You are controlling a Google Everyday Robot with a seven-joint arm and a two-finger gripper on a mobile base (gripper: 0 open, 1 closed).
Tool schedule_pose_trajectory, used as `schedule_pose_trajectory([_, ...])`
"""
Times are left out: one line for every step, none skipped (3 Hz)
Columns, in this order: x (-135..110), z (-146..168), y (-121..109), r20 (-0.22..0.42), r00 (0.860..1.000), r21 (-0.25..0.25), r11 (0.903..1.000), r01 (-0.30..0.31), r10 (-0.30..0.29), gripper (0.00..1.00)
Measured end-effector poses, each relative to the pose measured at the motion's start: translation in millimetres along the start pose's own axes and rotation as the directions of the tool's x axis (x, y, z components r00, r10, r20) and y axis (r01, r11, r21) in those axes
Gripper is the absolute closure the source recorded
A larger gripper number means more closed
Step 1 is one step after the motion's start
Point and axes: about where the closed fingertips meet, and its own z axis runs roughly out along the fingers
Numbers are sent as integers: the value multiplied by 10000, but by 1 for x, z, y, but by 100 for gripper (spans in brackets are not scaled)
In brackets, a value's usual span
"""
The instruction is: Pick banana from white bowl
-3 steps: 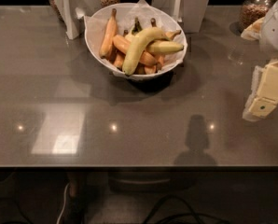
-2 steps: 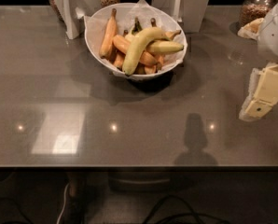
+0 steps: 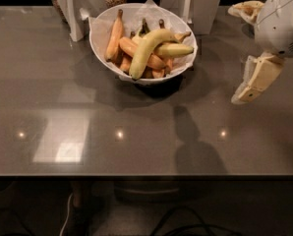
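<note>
Now, camera view: gripper [image 3: 245, 93] is drifting leftward above the glossy grey table [image 3: 136, 112], still hanging well apart from the white bowl [image 3: 95, 39], so the approach is only beginning | its opening: cannot tell | banana [image 3: 146, 50], long, curved, smooth yellow-green, is lying atop orange bananas [image 3: 114, 36] inside the crinkly-paper-lined bowl
</note>
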Motion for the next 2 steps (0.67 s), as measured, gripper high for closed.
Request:
schedule_pose_trajectory([-15, 16, -35, 1297, 9866, 194, 9951, 972, -989, 0])
schedule_pose_trajectory([-16, 16, -35, 1297, 9866, 189, 9951, 974, -990, 0])
